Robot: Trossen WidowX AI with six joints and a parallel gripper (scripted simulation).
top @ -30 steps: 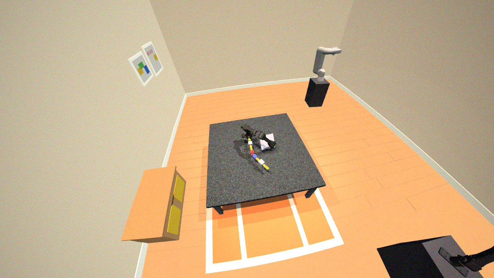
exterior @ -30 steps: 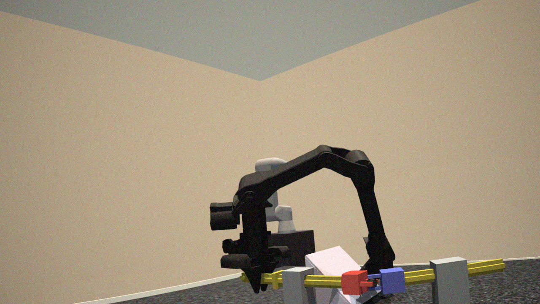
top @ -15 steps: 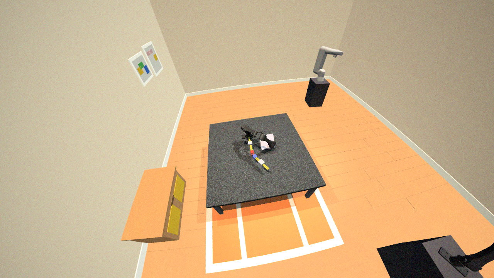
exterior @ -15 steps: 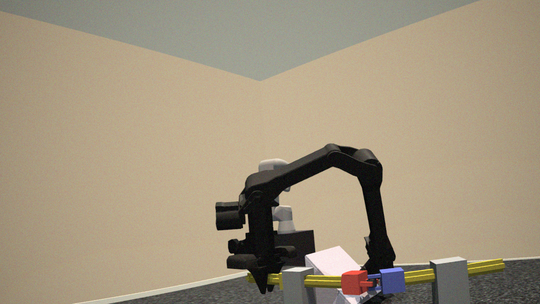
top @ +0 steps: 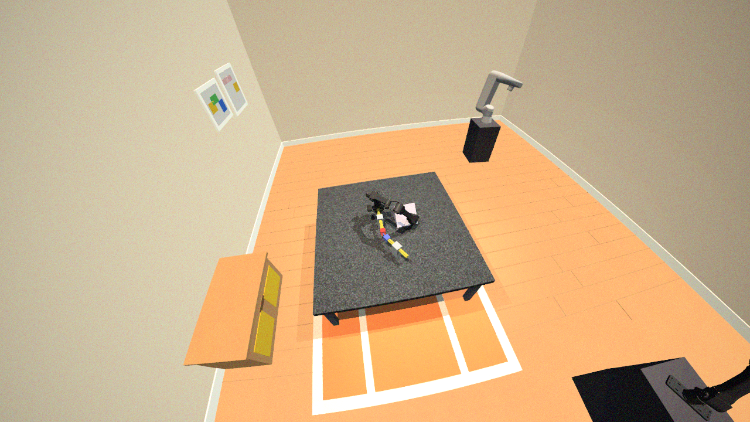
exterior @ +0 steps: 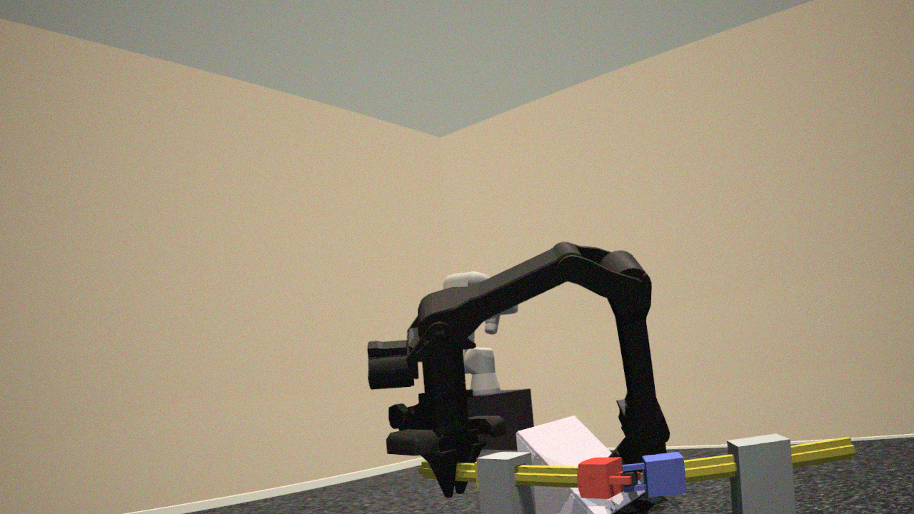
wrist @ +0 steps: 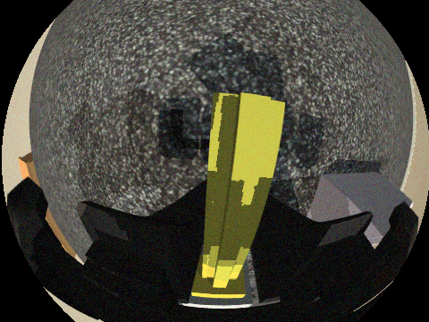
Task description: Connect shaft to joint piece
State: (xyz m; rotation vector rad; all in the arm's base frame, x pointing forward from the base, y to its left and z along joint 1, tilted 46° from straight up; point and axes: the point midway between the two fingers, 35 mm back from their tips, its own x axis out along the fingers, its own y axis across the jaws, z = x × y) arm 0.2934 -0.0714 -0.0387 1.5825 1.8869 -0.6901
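My gripper is shut on the far end of the yellow second shaft. It stands upright over the shaft, just left of the grey sliding block. The shaft runs through that block, and its tip meets the red joint piece. I cannot tell how deep it sits. The red piece is hinged to a blue piece on the fixed yellow shaft. That shaft is held in the second grey block.
The dark speckled table carries the whole assembly. A pale wedge lies at the arm's base, right behind the shafts. On the floor stand a grey arm on a black pedestal and a wooden cabinet.
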